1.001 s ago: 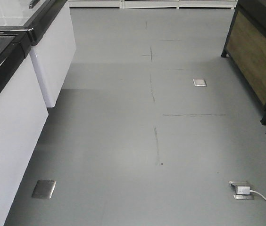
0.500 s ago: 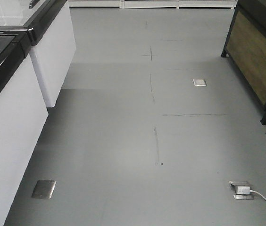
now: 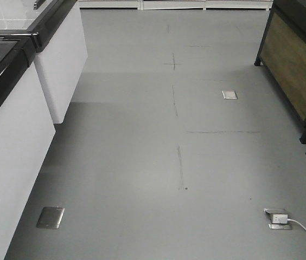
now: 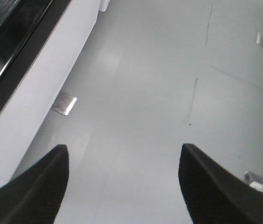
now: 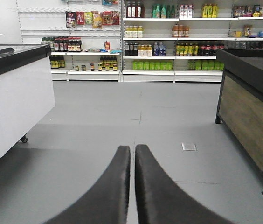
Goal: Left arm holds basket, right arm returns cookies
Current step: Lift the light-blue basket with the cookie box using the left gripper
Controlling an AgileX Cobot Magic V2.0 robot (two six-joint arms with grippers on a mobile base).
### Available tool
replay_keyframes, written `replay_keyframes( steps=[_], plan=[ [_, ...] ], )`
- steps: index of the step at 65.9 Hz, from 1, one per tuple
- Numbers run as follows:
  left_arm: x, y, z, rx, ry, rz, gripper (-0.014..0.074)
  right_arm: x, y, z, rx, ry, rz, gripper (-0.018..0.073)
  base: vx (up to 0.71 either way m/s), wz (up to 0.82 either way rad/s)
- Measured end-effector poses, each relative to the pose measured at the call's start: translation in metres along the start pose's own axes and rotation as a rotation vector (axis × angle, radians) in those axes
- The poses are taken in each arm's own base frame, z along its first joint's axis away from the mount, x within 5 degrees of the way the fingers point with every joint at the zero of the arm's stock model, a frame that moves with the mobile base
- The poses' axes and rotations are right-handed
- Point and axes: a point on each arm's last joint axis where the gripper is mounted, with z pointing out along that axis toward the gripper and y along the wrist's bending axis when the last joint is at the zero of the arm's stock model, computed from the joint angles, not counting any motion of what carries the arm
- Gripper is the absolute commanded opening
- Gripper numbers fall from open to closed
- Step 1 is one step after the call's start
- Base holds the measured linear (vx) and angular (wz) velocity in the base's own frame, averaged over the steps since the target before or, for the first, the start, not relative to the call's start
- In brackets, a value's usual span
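Floor [image 3: 142, 162] in the front view lies unchanged from a second ago, so no progress shows; left wrist view: left pincer [image 4: 123, 146] spread wide, empty; right wrist view: right pincer [image 5: 132, 147] pressed together, empty, facing far shelves [image 5: 169, 42], labels too small to read; basket and cookies appear nowhere.

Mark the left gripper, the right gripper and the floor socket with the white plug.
Left gripper [image 4: 123, 147]: left wrist view, midway between its spread fingertips.
Right gripper [image 5: 132, 147]: right wrist view, midway between its closed fingertips.
Floor socket [image 3: 277, 219]: front view, middle of its raised box.
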Motion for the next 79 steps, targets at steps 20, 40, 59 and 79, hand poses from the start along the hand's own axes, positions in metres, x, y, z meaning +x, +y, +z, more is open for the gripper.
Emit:
replay_keyframes(
  steps=[20, 40, 59, 79],
  plan=[
    [-0.058, 0.049, -0.027, 0.234, -0.119, -0.43, 0.0471, 0.0, 0.0, 0.0, 0.0, 0.0, 0.0, -0.0006, 0.0, 0.0],
    [-0.079, 0.115, -0.075, 0.246, -0.385, -0.692, 0.047, 0.0, 0.0, 0.0, 0.0, 0.0, 0.0, -0.0006, 0.0, 0.0],
    [-0.094, 0.159, -0.063, 0.376, -0.465, -0.785, 0.047, 0.0, 0.0, 0.0, 0.0, 0.0, 0.0, -0.0006, 0.0, 0.0],
    [-0.105, 0.198, -0.027, 0.489, -0.475, -0.875, 0.049, 0.0, 0.0, 0.0, 0.0, 0.001, 0.0, -0.0006, 0.0, 0.0]
  ],
)
